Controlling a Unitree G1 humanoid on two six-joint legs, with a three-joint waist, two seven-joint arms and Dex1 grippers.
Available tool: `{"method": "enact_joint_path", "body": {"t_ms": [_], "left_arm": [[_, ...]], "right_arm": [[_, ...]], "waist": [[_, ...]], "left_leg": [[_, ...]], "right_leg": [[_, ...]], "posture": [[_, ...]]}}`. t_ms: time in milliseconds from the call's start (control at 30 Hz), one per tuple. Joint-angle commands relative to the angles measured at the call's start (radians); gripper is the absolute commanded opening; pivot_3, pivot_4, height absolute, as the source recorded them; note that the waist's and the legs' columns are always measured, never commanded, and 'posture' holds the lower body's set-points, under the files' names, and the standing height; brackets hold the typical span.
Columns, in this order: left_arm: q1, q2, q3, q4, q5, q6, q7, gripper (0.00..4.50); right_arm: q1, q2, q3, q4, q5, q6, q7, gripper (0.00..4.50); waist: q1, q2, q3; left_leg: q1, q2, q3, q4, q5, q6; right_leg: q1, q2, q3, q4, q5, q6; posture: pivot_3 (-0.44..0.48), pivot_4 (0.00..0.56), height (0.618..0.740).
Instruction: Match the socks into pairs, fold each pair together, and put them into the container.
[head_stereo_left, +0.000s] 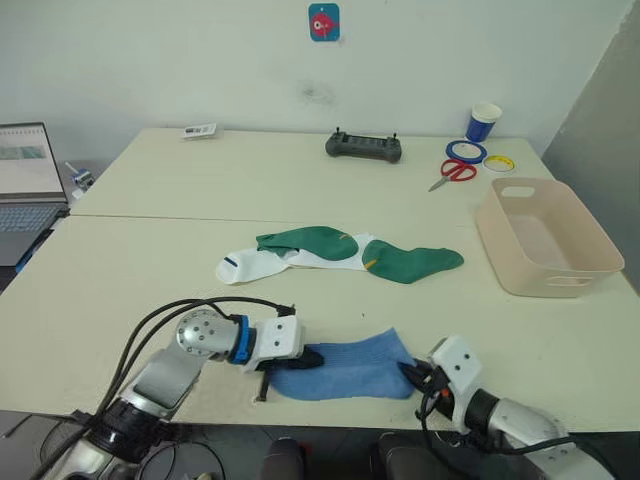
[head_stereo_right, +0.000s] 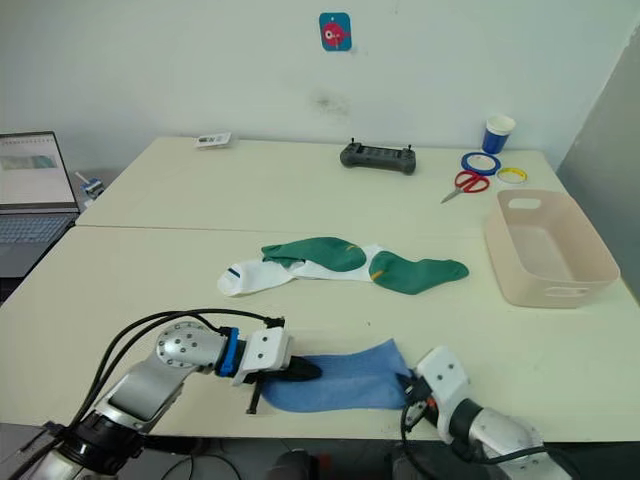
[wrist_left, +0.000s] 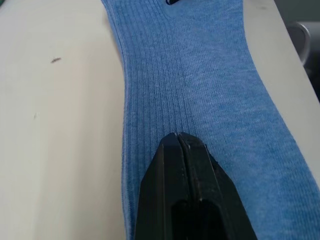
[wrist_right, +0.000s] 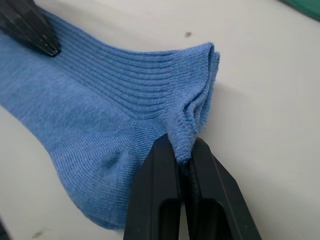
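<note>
The blue pair (head_stereo_left: 345, 368) lies flat near the table's (head_stereo_left: 150, 280) front edge, at about 6 o'clock on the tabletop, the 2 light blue socks seemingly stacked as 1 shape. The left gripper (head_stereo_left: 312, 357) rests on its end at 9 o'clock; in the left wrist view its fingers (wrist_left: 185, 200) are pressed together with their tips on the fabric, and I cannot tell whether any cloth is caught between them. The right gripper (head_stereo_left: 412, 374) is at the opposite end, at 3 o'clock, and the right wrist view shows its fingers (wrist_right: 160, 200) clenched on the bunched ribbed cuff of the blue pair.

Toward the table's centre, at 12 o'clock from the blue pair, lies a row of other socks: a white sock (head_stereo_left: 252, 265) with a dark stripe on the left, a green sock (head_stereo_left: 312, 241) overlapping it, and a second green sock (head_stereo_left: 410, 262) to the right, touching the first.

The container (head_stereo_left: 560, 262) sits at 3 o'clock on the table, well apart from the socks, with nothing inside it.

Along the far edge are a black controller (head_stereo_left: 363, 147), red scissors (head_stereo_left: 456, 171), 2 tape rolls (head_stereo_left: 466, 151), and a blue-and-white cup (head_stereo_left: 484, 122). A laptop (head_stereo_left: 25, 190) sits off at 9 o'clock.
</note>
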Motion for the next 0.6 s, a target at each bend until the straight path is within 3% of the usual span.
{"method": "enact_joint_path", "body": {"t_ms": [33,300,600], "left_arm": [[-0.050,-0.049,-0.011,-0.051,-0.011,0.057,0.036,0.00],[-0.145,-0.175,-0.091,0.001,0.020,0.101,0.064,0.00],[-0.138,-0.158,-0.196,0.087,0.116,-0.007,0.033,0.00]], "right_arm": [[0.003,-0.026,-0.114,-0.037,0.052,0.019,0.027,0.07],[-0.039,-0.095,-0.192,-0.163,0.186,0.154,0.075,0.07],[-0.176,-0.064,-0.192,-0.268,0.371,0.390,0.005,0.07]], "waist": [[-0.001,-0.001,0.000],[-0.007,0.000,0.001],[-0.004,0.000,0.001]], "left_leg": [[0.000,0.000,0.000,0.000,0.000,0.000],[-0.001,0.002,-0.002,-0.002,0.000,0.000],[-0.001,0.002,-0.002,-0.002,0.000,0.000]], "right_leg": [[0.000,0.000,0.000,0.000,0.000,0.000],[-0.002,0.004,0.000,0.001,0.003,0.006],[-0.002,0.005,0.000,0.001,0.004,0.007]], "posture": [[0.000,0.150,0.740],[0.000,0.150,0.740],[0.000,0.150,0.740]]}}
